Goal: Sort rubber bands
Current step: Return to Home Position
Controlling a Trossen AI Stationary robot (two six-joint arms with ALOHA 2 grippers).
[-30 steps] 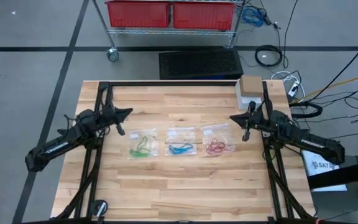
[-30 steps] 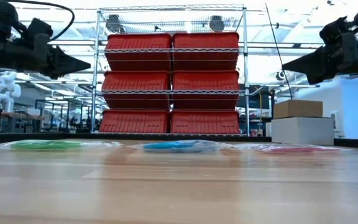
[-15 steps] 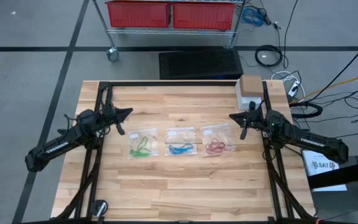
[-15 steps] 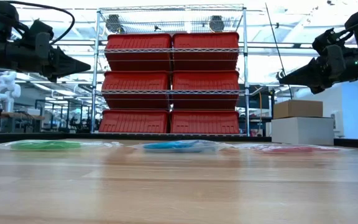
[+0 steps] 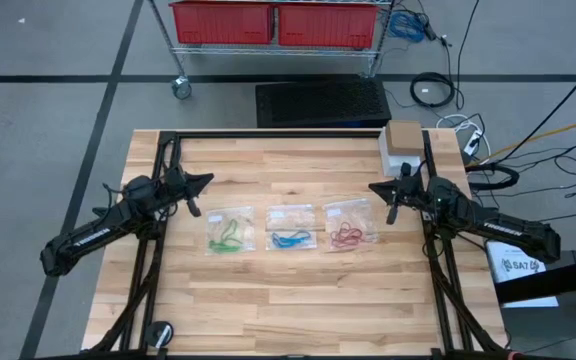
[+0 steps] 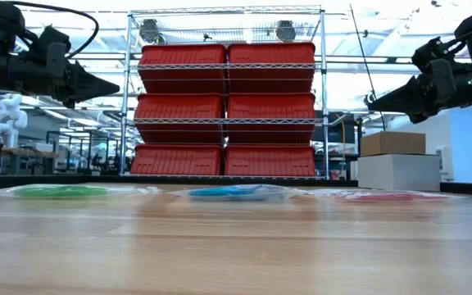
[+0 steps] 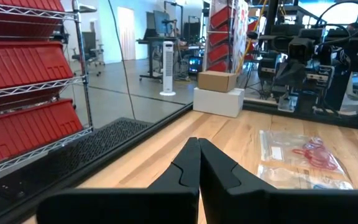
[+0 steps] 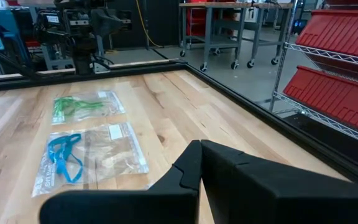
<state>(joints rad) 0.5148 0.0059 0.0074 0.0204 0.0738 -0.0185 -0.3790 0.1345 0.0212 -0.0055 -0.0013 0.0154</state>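
Ideally, above the one pale wooden worktop (image 5: 298, 300), the left tool (image 7: 194, 155) and the right tool (image 8: 197, 155), both dark, closed and empty, should retract outward, disturbing nothing. Between them lie three clear plastic zip bags (image 5: 290, 216): green rubber bands (image 5: 228, 238) nearest the left tool, blue rubber bands (image 5: 290, 240) midway, red rubber bands (image 5: 346, 236) nearest the right tool.

The right gripper (image 8: 199, 144) shows its two dark fingers pressed together, the tips meeting above the wooden table (image 8: 185, 99). Beyond them, clear of the gripper, two clear zip bags lie just beside each other. The nearer bag (image 8: 107, 155) holds blue rubber bands (image 8: 59, 149) and the farther bag (image 8: 107, 101) holds green rubber bands (image 8: 73, 106). The left arm (image 8: 82, 37) stands past them. Red bins (image 8: 347, 68) sit on a wire shelf (image 8: 328, 55) off the table's black-edged side.
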